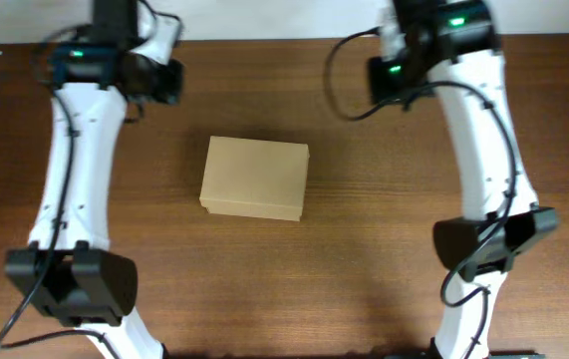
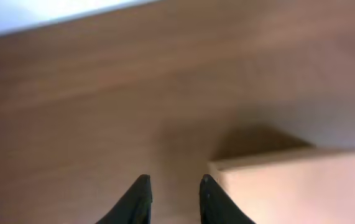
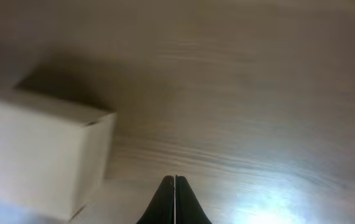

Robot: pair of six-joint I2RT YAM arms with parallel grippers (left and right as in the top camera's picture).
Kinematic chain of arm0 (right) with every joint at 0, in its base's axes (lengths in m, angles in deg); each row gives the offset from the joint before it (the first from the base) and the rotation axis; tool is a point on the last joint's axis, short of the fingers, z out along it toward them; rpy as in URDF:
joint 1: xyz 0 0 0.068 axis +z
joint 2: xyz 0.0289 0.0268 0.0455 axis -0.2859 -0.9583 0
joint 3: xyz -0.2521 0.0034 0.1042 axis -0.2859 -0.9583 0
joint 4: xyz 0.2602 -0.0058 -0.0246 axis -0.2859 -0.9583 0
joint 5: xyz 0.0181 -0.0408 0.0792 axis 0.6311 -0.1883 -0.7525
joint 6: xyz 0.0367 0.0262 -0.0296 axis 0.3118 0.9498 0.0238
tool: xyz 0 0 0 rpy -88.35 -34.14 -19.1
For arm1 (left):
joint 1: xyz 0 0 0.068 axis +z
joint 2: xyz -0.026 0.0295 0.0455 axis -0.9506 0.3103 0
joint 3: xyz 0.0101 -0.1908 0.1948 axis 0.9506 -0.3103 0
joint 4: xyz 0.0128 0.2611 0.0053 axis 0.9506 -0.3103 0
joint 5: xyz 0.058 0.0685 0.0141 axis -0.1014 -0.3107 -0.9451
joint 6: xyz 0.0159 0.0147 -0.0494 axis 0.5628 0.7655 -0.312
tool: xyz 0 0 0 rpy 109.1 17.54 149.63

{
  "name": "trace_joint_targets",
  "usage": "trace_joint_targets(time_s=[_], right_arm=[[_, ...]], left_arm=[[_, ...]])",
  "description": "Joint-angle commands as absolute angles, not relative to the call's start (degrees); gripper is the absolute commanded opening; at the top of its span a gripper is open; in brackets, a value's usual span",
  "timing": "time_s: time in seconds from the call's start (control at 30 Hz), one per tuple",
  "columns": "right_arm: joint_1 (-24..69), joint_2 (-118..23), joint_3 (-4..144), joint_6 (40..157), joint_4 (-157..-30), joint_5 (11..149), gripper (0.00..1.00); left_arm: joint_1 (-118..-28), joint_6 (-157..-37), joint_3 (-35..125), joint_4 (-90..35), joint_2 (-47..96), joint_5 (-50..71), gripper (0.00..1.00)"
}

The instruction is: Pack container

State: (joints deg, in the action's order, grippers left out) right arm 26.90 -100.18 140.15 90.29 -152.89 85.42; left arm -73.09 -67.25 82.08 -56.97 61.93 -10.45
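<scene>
The container [image 1: 255, 178] is a plain tan cardboard box with its lid closed, standing in the middle of the wooden table. It also shows at the lower right of the left wrist view [image 2: 301, 186] and at the left of the right wrist view [image 3: 40, 155]. My left gripper [image 2: 175, 182] is open and empty, held above the table beside the box's corner. My right gripper [image 3: 175, 179] is shut and empty, above bare table to the right of the box. In the overhead view both wrists are at the far edge, and the fingers are hidden there.
The wooden table [image 1: 364, 249] has a white surface beyond its far edge [image 2: 40, 15]. The arm bases stand at the near left [image 1: 70, 284] and near right [image 1: 493, 239].
</scene>
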Motion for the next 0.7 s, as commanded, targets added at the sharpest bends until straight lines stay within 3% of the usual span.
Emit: trace_joint_targets(time_s=[0.0, 0.17, 0.2, 0.23, 0.33, 0.37, 0.67], right_arm=[[21.80, -99.32, 140.98, 93.20, -153.20, 86.91, 0.04], [17.85, -99.32, 140.98, 93.52, -153.33, 86.69, 0.04], [17.48, -99.32, 140.98, 93.59, -153.35, 86.69, 0.09], [17.21, -99.32, 140.98, 93.59, -153.42, 86.69, 0.24], [17.02, -99.32, 140.98, 93.57, -153.66, 86.69, 0.69], [17.02, -99.32, 140.98, 93.57, -153.66, 86.71, 0.99], [17.02, -99.32, 140.98, 93.57, -153.59, 86.69, 0.99]], left_arm=[[-69.01, -67.99, 83.32, -56.49, 60.53, -13.75, 0.28], [-64.42, -69.22, 83.30, -56.23, 60.60, -13.73, 0.46], [-63.72, -69.20, 83.30, -56.09, 60.60, -13.73, 0.57], [-63.10, -69.20, 83.30, -56.05, 60.60, -13.73, 0.97], [-61.92, -69.17, 83.30, -56.09, 60.60, -13.73, 1.00], [-61.68, -69.15, 83.30, -56.09, 60.60, -13.73, 1.00], [-61.49, -69.15, 83.26, -56.20, 60.60, -13.73, 1.00]])
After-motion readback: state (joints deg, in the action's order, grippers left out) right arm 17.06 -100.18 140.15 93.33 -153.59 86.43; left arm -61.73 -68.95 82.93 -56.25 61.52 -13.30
